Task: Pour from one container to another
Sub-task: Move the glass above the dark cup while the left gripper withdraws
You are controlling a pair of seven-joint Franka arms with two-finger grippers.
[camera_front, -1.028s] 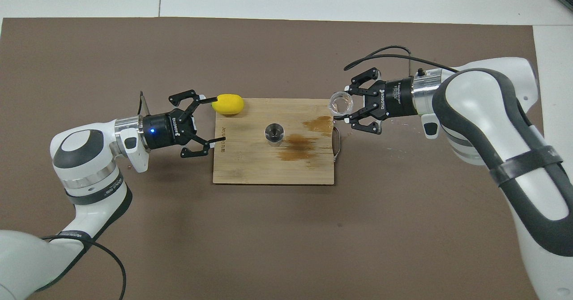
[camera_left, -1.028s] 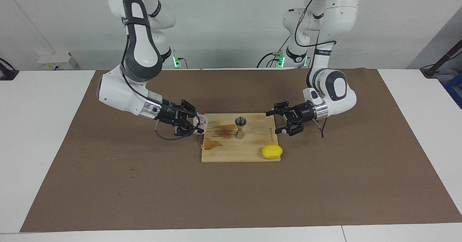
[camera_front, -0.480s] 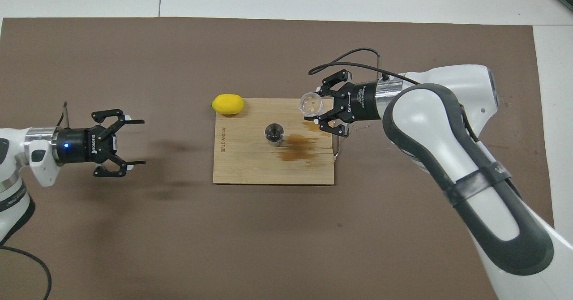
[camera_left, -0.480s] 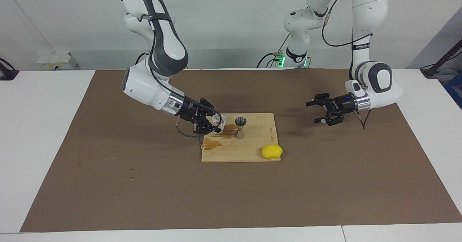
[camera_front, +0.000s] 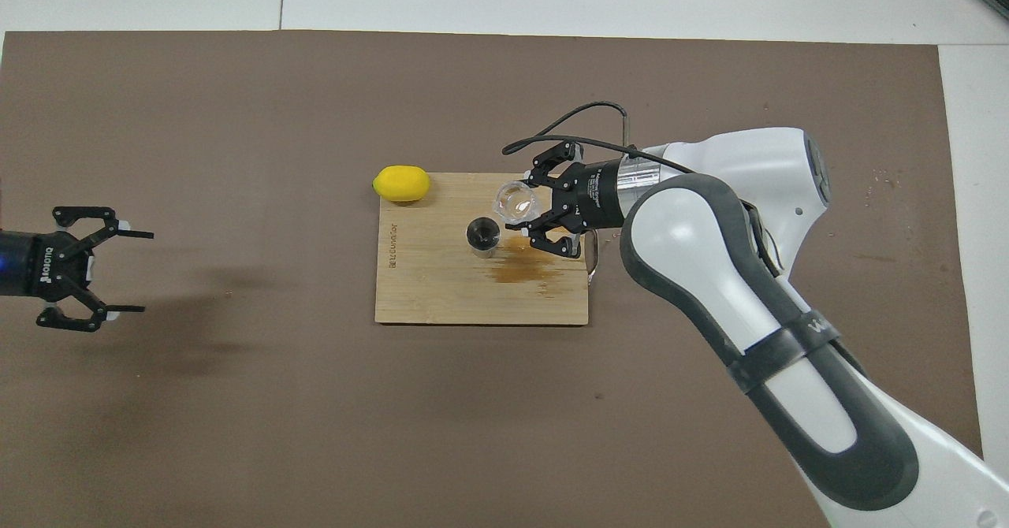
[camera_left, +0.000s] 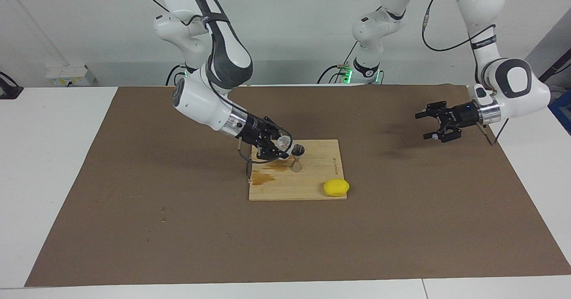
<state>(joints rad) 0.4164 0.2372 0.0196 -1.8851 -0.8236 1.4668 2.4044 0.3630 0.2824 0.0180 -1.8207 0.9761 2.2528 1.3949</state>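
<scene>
The small metal jigger (camera_left: 297, 152) stands upright in the middle of the wooden board (camera_left: 312, 187); it also shows in the overhead view (camera_front: 482, 235). My right gripper (camera_left: 277, 147) is shut on the clear glass tumbler (camera_left: 283, 142) and holds it tilted well above the board, its mouth close beside the jigger's top cup. In the overhead view the right gripper (camera_front: 526, 211) holds the tumbler (camera_front: 512, 199) beside the jigger. My left gripper (camera_left: 423, 125) is open and empty, raised over the brown mat toward the left arm's end (camera_front: 142, 272).
A yellow lemon (camera_left: 336, 187) lies at the board's corner farthest from the robots, toward the left arm's end (camera_front: 402, 183). Brown wet stains (camera_front: 524, 268) mark the board (camera_front: 441, 299) beside the jigger. A brown mat (camera_left: 178, 223) covers the table.
My right gripper carried the tumbler from the board's edge to just beside the jigger. My left gripper drew back from the board toward its own end of the table, still open.
</scene>
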